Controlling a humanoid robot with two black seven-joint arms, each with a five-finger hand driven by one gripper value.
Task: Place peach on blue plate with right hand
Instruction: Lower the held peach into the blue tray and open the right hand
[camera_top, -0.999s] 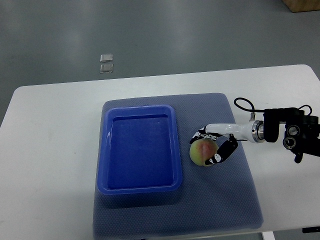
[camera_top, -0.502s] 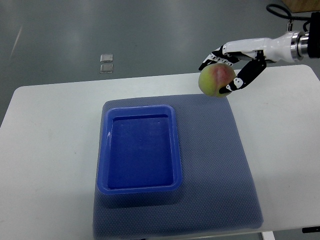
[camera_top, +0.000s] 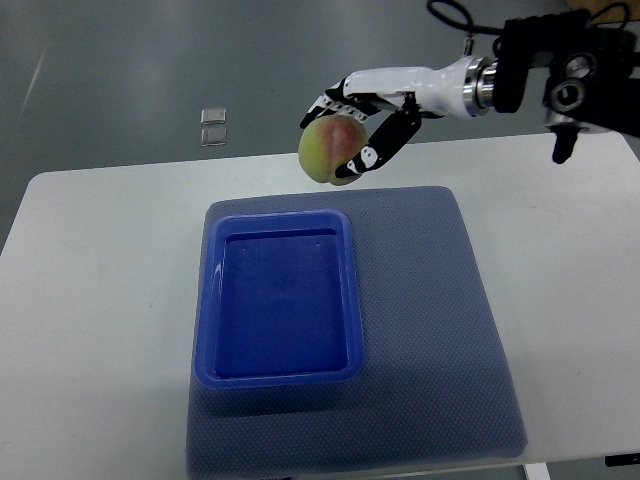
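Observation:
My right hand (camera_top: 352, 125) comes in from the upper right and is shut on the peach (camera_top: 331, 152), a yellow-green fruit with a red blush. It holds the peach high in the air, over the far edge of the mat, just beyond the far right corner of the blue plate (camera_top: 347, 300). The blue plate is a rectangular tray with raised walls and nothing in it. It lies on the left half of a grey-blue mat (camera_top: 430, 320). The left arm is out of view.
The mat lies on a white table (camera_top: 100, 280). Two small clear items (camera_top: 212, 126) lie on the grey floor beyond the table's far edge. The right forearm's black housing (camera_top: 570, 70) hangs over the table's far right corner.
The right hand lifted the peach from the mat beside the plate, raised it to the upper right, and has now carried it left toward the plate's far right corner.

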